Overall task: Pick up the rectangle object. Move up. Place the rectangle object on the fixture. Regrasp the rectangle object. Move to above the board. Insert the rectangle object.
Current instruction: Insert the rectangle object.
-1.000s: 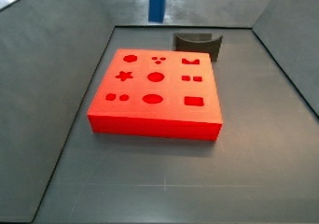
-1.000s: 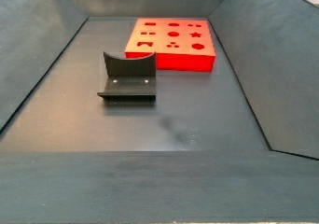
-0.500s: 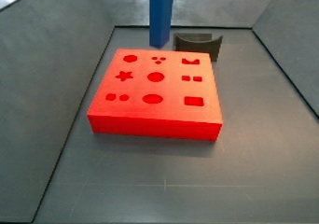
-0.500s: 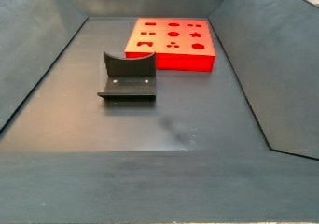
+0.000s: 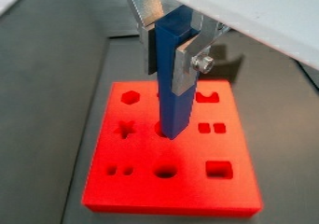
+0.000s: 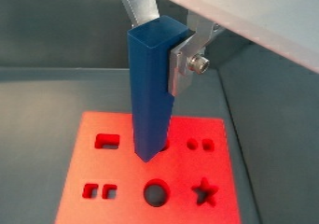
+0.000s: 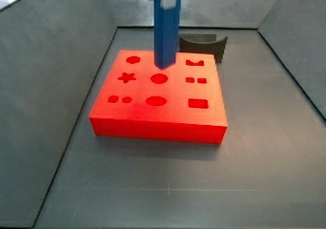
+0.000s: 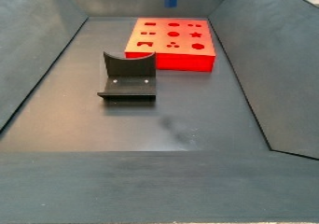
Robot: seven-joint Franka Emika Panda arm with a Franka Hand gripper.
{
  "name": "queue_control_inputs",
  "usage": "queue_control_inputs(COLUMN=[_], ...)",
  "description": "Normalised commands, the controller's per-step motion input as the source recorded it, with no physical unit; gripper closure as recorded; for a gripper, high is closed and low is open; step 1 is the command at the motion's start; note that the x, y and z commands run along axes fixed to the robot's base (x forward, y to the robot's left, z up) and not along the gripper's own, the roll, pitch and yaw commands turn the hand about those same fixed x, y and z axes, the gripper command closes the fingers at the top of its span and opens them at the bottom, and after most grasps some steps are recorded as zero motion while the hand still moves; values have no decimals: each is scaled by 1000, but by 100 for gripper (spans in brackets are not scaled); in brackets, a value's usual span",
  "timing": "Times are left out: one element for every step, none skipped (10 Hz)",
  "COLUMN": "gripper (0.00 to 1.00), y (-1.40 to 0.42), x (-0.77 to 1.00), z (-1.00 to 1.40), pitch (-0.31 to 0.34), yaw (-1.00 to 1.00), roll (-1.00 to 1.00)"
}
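Item, rectangle object: slim blue bar, hanging upright over the board; its lower end hovers above the middle holes, not yet entered, as we judge from both wrist views.

Item, gripper: seen in both wrist views, above the board; its jaws are closed on the bar's upper part, the silver fingers pressed to opposite faces; in one side view its finger tips show at the top edge, in the other only the bar shows.

Item, board: thick red-orange slab on the floor, with star, round, oval and square holes; we cannot tell which hole the bar sits over.

Item, fixture: dark bracket, standing apart from the board, bare.

Handling, as we judge: the bar looks rigid, light and smooth-faced; a hold high on the flat faces leaves the lower length free for insertion; a slight tilt could jam it at the hole's rim.
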Motion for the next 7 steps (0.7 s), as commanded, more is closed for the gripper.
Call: queue_control_inputs(gripper=[100, 100, 100, 100, 100, 100, 100], y=[0, 0, 0, 0, 0, -23, -9], x=[0, 0, 0, 17, 60, 134, 189], z=[-397, -351, -323, -257, -120, 114, 357], pitch=[0, -16, -30, -36, -31, 0, 0], yaw=[-1000, -1000, -1000, -1000, -1000, -977, -923], roll=[-1, -14, -21, -44, -84, -174, -229])
